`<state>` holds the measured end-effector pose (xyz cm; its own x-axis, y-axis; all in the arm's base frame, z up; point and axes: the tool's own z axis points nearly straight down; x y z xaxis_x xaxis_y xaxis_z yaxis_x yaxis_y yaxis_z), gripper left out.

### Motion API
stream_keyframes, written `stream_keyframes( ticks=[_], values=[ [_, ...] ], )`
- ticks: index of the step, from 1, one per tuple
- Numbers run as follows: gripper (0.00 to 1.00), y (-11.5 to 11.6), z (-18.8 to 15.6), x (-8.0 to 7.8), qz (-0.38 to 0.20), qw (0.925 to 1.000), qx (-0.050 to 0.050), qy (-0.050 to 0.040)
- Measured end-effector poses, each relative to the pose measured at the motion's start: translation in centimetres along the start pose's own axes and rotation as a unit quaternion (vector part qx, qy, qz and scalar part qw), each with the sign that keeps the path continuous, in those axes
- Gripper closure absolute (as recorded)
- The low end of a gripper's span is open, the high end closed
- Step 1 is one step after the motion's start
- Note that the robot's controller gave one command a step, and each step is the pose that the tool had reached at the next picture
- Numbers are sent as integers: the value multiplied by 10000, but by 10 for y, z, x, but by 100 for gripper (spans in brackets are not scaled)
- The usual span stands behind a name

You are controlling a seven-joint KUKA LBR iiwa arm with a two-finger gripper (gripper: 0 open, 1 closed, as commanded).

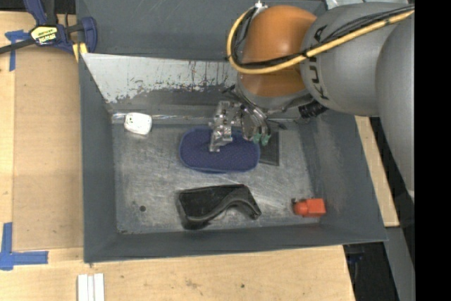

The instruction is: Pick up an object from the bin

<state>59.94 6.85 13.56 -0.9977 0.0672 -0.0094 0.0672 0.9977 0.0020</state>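
My gripper [224, 135] hangs over the middle of the bin, its metal fingers pointing down at the upper part of a dark blue oval pad [215, 154]. The fingertips sit at the pad's top surface; whether they touch it I cannot tell. A flat dark grey square piece [271, 149] lies just right of the pad, partly under the gripper. Nothing shows between the fingers.
A black curved, shoe-like piece [215, 204] lies near the front wall. A small orange-red block [309, 207] sits at the front right. A small white object [139, 124] rests at the back left. The arm with its orange cover looms over the back right.
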Motion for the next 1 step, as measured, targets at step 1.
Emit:
stream_keyframes(
  ticks=[1],
  values=[
    [100,0,-63,-3,2,10000,0,-6]
  ],
)
